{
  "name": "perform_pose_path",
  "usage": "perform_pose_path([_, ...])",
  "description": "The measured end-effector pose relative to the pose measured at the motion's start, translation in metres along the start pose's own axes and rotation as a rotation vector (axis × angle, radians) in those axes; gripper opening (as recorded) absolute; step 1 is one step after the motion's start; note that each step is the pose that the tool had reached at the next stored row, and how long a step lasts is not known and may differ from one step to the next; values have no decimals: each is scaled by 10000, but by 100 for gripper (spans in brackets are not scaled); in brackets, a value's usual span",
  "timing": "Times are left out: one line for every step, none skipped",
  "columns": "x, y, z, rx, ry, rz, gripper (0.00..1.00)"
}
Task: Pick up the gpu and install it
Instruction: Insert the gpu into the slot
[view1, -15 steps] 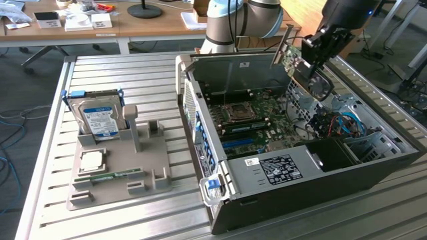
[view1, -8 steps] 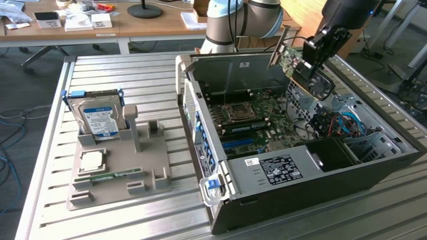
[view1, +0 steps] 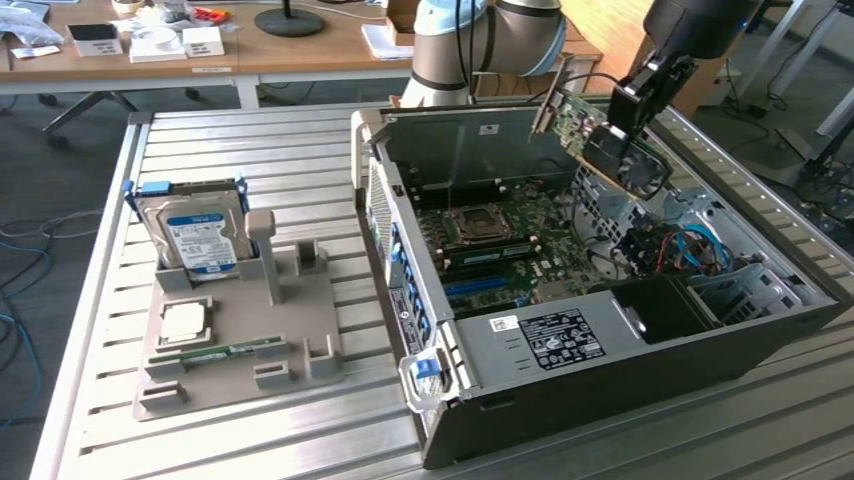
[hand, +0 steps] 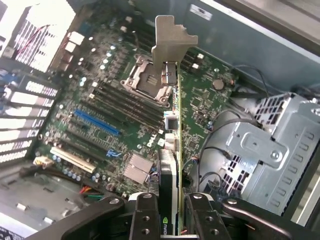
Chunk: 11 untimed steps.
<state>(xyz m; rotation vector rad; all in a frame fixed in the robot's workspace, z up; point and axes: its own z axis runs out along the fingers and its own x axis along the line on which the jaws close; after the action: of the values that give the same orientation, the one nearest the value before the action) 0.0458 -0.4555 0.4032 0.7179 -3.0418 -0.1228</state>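
So, the pickup half looks done and the install half doesn't.

Going across the exterior view from its left: well away from the end effector, and lower, a grey parts holder sits on the slatted metal tabletop. It has the silver hard drive standing up in it, with a CPU chip and the green memory stick lying flat. I can't see a card left in it.

Next comes the open computer case, lying on its side right underneath the end effector with the motherboard exposed.

Then the end effector itself, clamped on the gpu and holding it up in the air over the far side of the case, tilted.

In the wrist view the gpu runs edge-on straight out from between the end effector's fingers, metal bracket at the far end. The blue slot and white slot on the board sit off to one side, well apart from it. My read is it's not seated in anything yet, so lining up and pushing in is what's left.

Room-wise, there's a wooden tabletop with boxes and clutter behind the arm, plus loose cables on the floor.
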Motion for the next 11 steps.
perform_pose_path([0,0,0,0,12,-149,27])
perform_pose_path([0,0,1,-2,24,-306,27])
perform_pose_path([0,0,1,-3,37,-466,27])
perform_pose_path([0,0,2,-3,50,-632,27])
perform_pose_path([0,0,2,-4,64,-803,27])
perform_pose_path([0,0,2,-4,79,-985,27])
perform_pose_path([0,0,2,-6,92,-1155,27])
perform_pose_path([0,0,3,-6,106,-1326,27])
perform_pose_path([0,0,3,-7,119,-1493,27])
perform_pose_path([0,0,3,-8,132,-1656,27])
perform_pose_path([0,0,4,-9,146,-1825,27])
